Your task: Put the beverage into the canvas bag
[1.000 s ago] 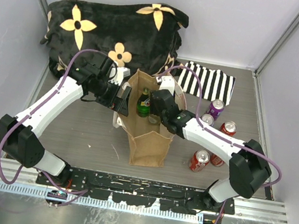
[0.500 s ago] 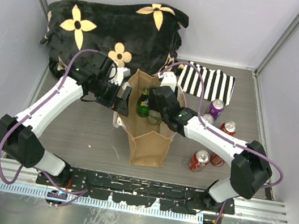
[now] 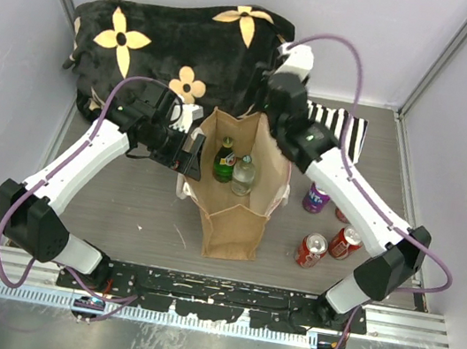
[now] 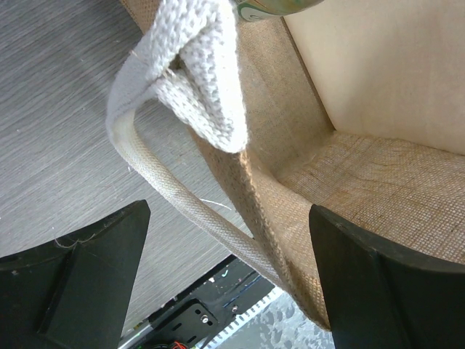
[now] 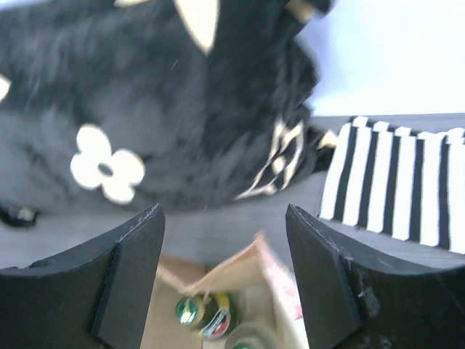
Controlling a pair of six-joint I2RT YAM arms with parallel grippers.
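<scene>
Tan canvas bag (image 3: 233, 228) stands upright, the clear beverage bottle (image 3: 243, 176) inside it beside a green bottle (image 3: 225, 162) (both necks up). The right gripper (image 5: 223, 218), empty with fingers apart, hangs above the far rim, the bottle below and nearer the bases. The left gripper (image 4: 225, 218) gapes wide astride the left rim.

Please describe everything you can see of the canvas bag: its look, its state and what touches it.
The canvas bag is a tan, coarse-woven tote with white strap handles and a pale pinkish rim. It stands upright and open on the grey table. Inside stand a green bottle and a clear bottle. The open left gripper straddles its left wall.
</scene>
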